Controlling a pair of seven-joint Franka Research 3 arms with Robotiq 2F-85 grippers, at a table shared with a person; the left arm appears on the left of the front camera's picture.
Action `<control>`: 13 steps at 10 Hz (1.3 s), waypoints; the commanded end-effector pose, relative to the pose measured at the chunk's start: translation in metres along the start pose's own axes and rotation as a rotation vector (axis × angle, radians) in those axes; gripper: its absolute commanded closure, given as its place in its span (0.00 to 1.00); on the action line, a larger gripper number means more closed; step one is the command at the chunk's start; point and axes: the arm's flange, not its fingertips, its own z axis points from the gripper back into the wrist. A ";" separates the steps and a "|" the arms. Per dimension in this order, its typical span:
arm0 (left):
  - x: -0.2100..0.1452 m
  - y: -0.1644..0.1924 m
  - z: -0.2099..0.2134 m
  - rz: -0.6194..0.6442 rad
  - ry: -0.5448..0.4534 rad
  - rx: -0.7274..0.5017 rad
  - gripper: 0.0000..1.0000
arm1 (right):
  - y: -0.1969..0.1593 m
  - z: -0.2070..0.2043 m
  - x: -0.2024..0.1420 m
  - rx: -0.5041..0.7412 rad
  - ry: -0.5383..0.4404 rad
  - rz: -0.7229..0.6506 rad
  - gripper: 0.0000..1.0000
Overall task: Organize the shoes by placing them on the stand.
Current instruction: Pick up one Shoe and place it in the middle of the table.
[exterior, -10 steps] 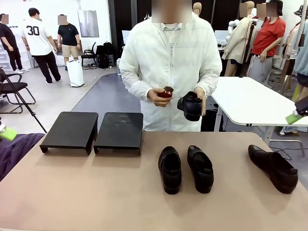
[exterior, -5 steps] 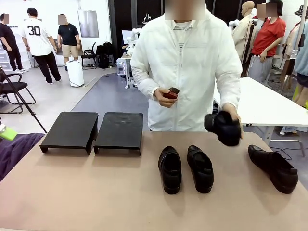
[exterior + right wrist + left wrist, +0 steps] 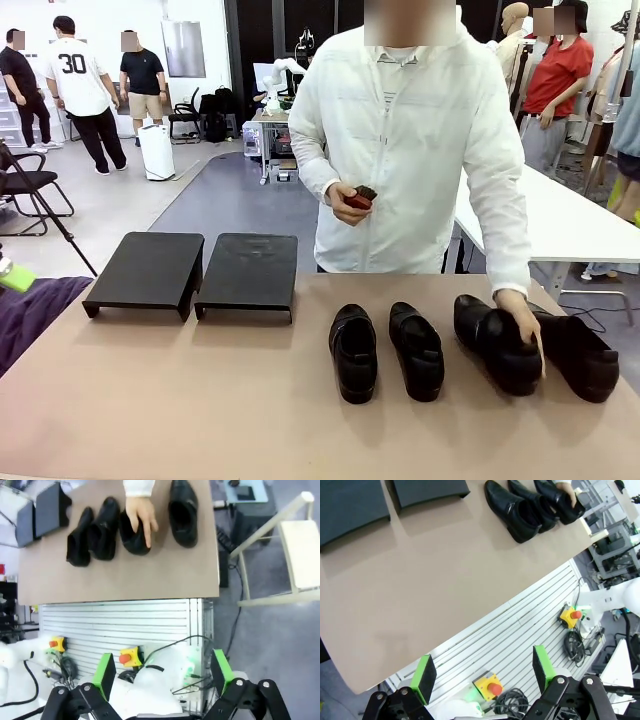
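While the person stands behind the table (image 3: 150, 400), the front view shows the stand (image 3: 150, 265) as two black trays side by side at the far left part of the table. The shoes lie on the table to the right of the stand, in one row. The first shoe (image 3: 353, 352) is nearest to the stand and the second shoe (image 3: 416, 350) is just beside it. After them comes the third shoe (image 3: 497, 343), and the fourth shoe (image 3: 580, 355) is farthest from the stand. The person's hand (image 3: 520, 315) rests on the third shoe. The other hand (image 3: 345, 205) is held up at the chest with a small dark red object (image 3: 358, 195).

From the left wrist view, the left gripper (image 3: 482, 672) hangs off the table edge, well apart from the stand (image 3: 430, 490). Its jaws are wide apart and hold nothing. Three shoes are seen at the top edge, on the side away from the stand.

From the right wrist view, the right gripper (image 3: 163, 672) is also off the table, far from the stand (image 3: 50, 502). Its jaws are wide apart with nothing between them. The person's hand (image 3: 140, 515) covers the third shoe (image 3: 132, 537), counted from the stand.
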 end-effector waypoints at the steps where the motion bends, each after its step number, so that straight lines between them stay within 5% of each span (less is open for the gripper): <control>1: 0.000 0.001 0.002 -0.012 -0.006 -0.020 0.00 | -0.002 -0.013 0.009 0.012 0.002 -0.026 0.00; 3: 0.000 0.001 0.002 -0.012 -0.006 -0.020 0.00 | 0.014 -0.025 0.023 -0.061 -0.009 -0.050 0.00; 7: 0.000 0.001 0.002 -0.012 -0.006 -0.020 0.00 | 0.095 -0.049 0.067 -0.149 -0.013 0.134 0.00; 13: 0.000 0.001 0.002 -0.012 -0.006 -0.020 0.00 | 0.299 -0.194 0.114 -0.090 0.157 0.466 0.00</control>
